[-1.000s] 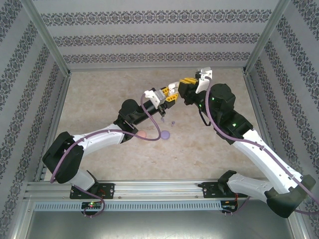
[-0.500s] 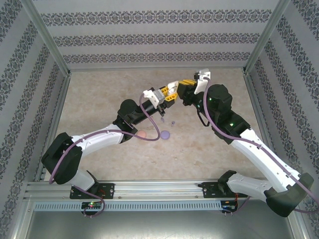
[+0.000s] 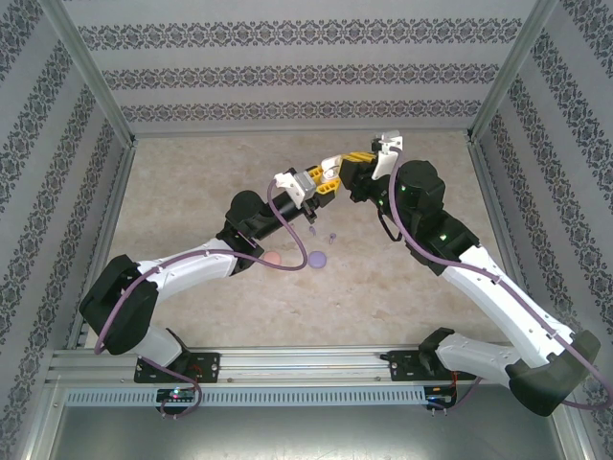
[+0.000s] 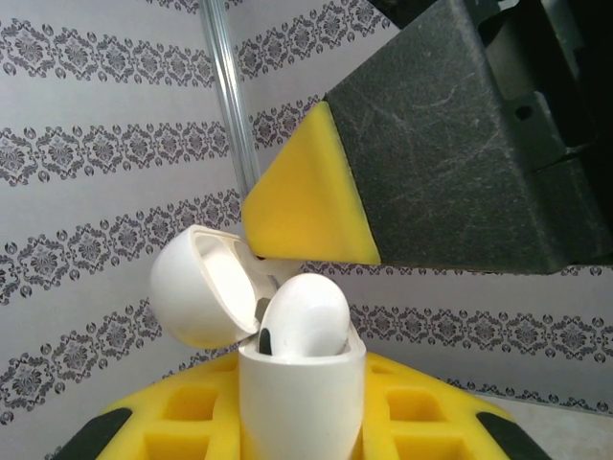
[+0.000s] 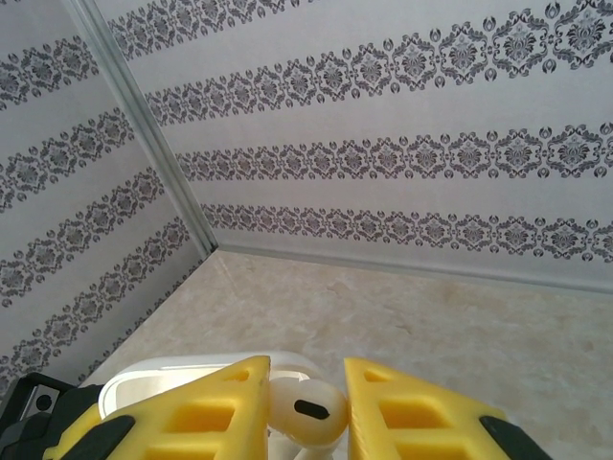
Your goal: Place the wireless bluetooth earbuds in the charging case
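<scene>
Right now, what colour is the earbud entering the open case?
White: glossy white plastic earbud, in white hinged case; left wrist view best.

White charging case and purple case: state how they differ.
The white charging case is held up by the left end effector; the purple case lies loose on the table. The white charging case has its lid open with a white earbud in it, which the right end effector is just above; the purple case looks flat from above, lid state unclear. Both are small and rounded.
</scene>
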You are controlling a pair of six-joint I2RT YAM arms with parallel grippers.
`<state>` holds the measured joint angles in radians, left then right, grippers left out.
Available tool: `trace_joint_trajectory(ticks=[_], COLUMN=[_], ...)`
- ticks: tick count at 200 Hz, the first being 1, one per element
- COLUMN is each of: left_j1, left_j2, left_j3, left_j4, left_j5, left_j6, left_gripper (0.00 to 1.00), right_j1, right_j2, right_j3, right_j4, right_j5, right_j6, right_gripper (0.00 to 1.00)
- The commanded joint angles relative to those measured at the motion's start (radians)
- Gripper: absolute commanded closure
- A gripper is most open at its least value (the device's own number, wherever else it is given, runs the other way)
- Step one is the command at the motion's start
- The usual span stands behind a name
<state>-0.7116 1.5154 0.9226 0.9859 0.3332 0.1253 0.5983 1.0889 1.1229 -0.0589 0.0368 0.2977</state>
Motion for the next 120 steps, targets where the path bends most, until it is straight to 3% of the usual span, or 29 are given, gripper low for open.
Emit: trace_joint_trajectory(ticks=[1, 120], left_j1=[0.006, 0.006], left_j2=[-0.045, -0.046], left_j3=[0.016, 0.032], left_j4=[0.086, 0.085], left_j5=[0.022, 0.027], left_j6=[-0.015, -0.023], left_gripper=[1.00, 1.00], right_j1=[0.015, 0.065], right_j2=[0.007, -0.014], right_j3=[-0.001, -0.057], right_j4=[-0.047, -0.088], right_j5=[0.004, -0.025], right_j6=[-0.046, -0.206], right_gripper=[0.77, 0.78])
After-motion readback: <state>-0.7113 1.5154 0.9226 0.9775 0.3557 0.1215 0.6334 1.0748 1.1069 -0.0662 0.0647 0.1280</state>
